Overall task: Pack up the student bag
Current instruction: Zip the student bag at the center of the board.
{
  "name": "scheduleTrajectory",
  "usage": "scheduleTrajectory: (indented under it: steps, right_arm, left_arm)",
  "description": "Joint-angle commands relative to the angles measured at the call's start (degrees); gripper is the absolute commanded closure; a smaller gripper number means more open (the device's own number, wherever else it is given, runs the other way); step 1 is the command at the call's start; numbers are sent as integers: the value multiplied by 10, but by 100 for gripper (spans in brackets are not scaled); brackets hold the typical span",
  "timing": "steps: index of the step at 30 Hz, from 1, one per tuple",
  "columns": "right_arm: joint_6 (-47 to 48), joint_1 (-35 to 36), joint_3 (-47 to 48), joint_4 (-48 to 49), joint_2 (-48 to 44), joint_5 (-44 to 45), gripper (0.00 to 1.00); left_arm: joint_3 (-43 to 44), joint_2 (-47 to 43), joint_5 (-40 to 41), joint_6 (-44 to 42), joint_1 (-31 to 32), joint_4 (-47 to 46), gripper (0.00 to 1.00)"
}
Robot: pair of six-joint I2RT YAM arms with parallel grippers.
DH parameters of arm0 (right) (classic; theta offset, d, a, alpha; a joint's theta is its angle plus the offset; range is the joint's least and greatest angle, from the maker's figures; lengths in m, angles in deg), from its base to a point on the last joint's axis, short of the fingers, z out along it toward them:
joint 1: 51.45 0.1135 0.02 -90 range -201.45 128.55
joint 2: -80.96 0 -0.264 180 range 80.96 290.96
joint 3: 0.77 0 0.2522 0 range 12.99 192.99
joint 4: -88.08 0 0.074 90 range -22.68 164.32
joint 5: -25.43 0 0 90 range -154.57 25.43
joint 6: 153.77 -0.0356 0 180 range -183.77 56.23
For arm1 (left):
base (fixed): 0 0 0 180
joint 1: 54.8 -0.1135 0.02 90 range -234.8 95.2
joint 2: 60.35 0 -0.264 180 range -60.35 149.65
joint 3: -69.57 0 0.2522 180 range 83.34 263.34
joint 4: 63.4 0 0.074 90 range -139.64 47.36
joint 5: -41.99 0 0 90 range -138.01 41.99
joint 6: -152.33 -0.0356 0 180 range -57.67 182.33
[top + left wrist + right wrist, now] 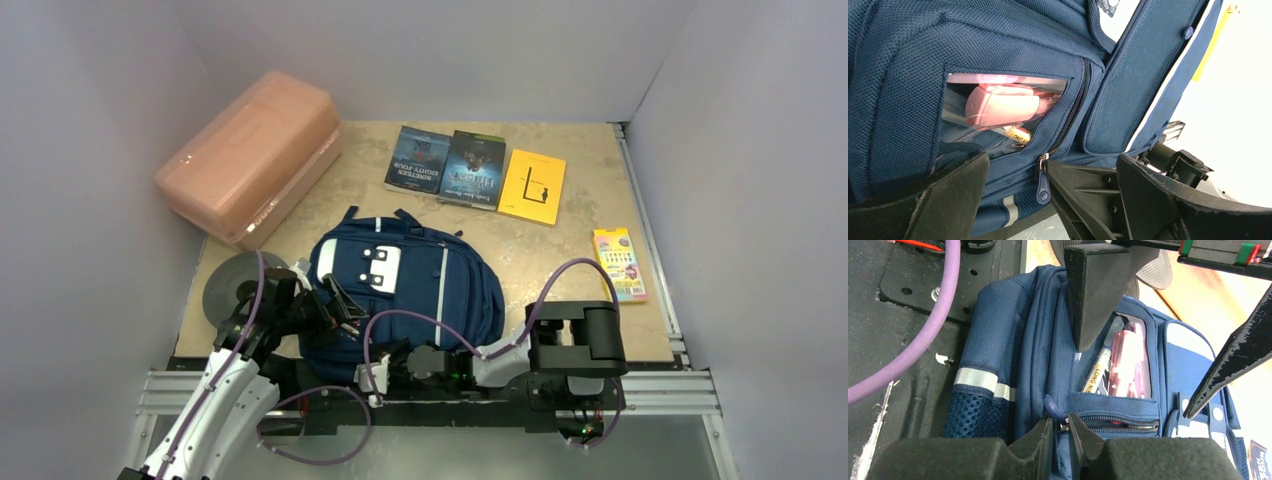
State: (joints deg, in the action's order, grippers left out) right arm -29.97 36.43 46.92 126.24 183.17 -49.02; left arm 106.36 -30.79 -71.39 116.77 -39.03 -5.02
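Right gripper (1060,432) is down at the near end of the bag, jaws drawn in to a narrow slit, and they look pinched on the blue-tabbed metal zip slider (1063,426). Which way that zip is meant to run, I cannot tell from here.

Just above it sits the clear plastic window pocket (1128,360), and there is something in it: a chunky pink plastic item (1003,105) and a pale printed pen (1098,372). So some small stationery is in.

Left gripper (338,303) hovers over the bag's left side with jaws spread as wide as they go, holding nothing.

The navy blue fabric backpack with grey reflective stripes (430,285) lies flat, face up, at the near middle of the beige stone-look table (560,250), right in front of both arm bases.

Further out, the work left:
- two dark-covered paperback books (418,160)
- a yellow paperback book (532,186), in the same row at the far side
- a flat rainbow-coloured crayon pack (620,264), off to the right

All of them are well apart from the bag. The salmon-pink plastic box (250,155) and a grey round disc (228,285) sit on the left.

My call is early days, with the big items unpacked.
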Motion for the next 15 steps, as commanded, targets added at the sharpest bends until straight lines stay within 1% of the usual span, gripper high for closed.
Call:
scheduleTrajectory:
  steps: [1, 5, 7, 8, 11, 15]
  right_arm:
    - [-17, -10, 18, 33, 4, 13, 82]
    - [-42, -21, 18, 35, -9, -2, 89]
    - [-57, -28, 19, 30, -13, -14, 95]
    - [-68, -32, 22, 23, -16, -22, 100]
    - [-116, -53, 29, -11, -34, -60, 100]
    - [-173, -96, 21, -21, -57, -132, 100]
  left_arm:
    - [13, 5, 8, -12, -1, -1, 0]
    - [9, 6, 17, -8, -1, 0, 0]
    - [8, 3, 28, -3, -1, 4, 0]
    - [8, 2, 36, 0, -1, 8, 0]
    - [13, -18, 58, 17, -1, 28, 0]
    - [25, -77, 76, 38, -1, 44, 3]
